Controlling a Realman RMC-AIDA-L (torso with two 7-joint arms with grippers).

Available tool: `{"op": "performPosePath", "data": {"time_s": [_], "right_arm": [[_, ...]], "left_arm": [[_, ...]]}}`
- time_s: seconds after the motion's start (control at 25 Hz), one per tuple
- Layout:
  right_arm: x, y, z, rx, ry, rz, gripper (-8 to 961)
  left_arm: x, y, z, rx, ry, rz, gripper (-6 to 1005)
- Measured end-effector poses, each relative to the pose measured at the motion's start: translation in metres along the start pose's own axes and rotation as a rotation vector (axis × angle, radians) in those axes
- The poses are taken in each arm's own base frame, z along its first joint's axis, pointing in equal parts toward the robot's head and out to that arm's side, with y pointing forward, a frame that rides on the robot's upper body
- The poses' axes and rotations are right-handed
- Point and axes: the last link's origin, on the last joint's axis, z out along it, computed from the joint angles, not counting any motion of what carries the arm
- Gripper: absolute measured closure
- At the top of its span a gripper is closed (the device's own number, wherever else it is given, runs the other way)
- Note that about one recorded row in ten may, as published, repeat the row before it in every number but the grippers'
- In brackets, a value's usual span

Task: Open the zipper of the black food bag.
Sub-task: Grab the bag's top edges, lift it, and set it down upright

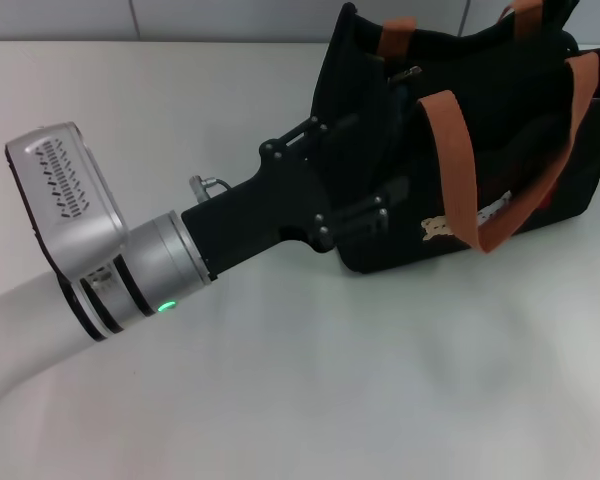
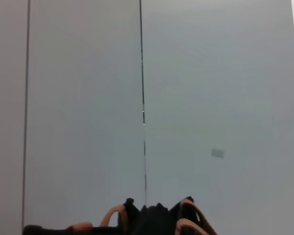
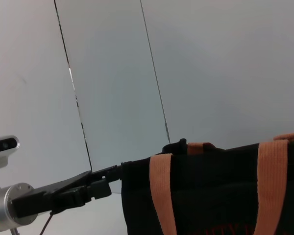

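Note:
The black food bag [image 1: 510, 130] stands upright at the back right of the white table, with one orange-brown strap handle [image 1: 458, 160] hanging over its front. Its zipper runs along the top edge, and a small grey pull tab [image 1: 405, 73] shows near the bag's left end. My left gripper [image 1: 375, 170] reaches in from the left and lies against that left end, black against the black fabric. The right wrist view shows the same left gripper [image 3: 115, 178] touching the bag's [image 3: 210, 196] upper corner. The bag's top [image 2: 157, 220] shows in the left wrist view. My right gripper is out of view.
The white table [image 1: 310, 380] stretches in front of and to the left of the bag. A grey panelled wall [image 1: 230, 15] rises just behind it. A thin cable loop [image 1: 208, 185] sticks out by my left wrist.

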Motion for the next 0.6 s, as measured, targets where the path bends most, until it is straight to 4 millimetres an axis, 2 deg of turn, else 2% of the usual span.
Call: {"op": "performPosePath", "data": {"time_s": [0.24,0.48,0.6], "right_arm": [[-0.005,-0.003,0.011,-0.022,-0.013,-0.007,123],[-0.007,-0.004,0.015,-0.031,-0.019,-0.007,123],[-0.008,-0.004,0.016,-0.033,-0.020,-0.007,123]], "left_arm": [[-0.005,-0.002,0.009,0.111,-0.008,-0.033,185],[-0.007,0.006,0.026,0.067,-0.034,-0.029,186],[-0.007,0.006,0.027,0.066,-0.035,-0.030,186]]}}
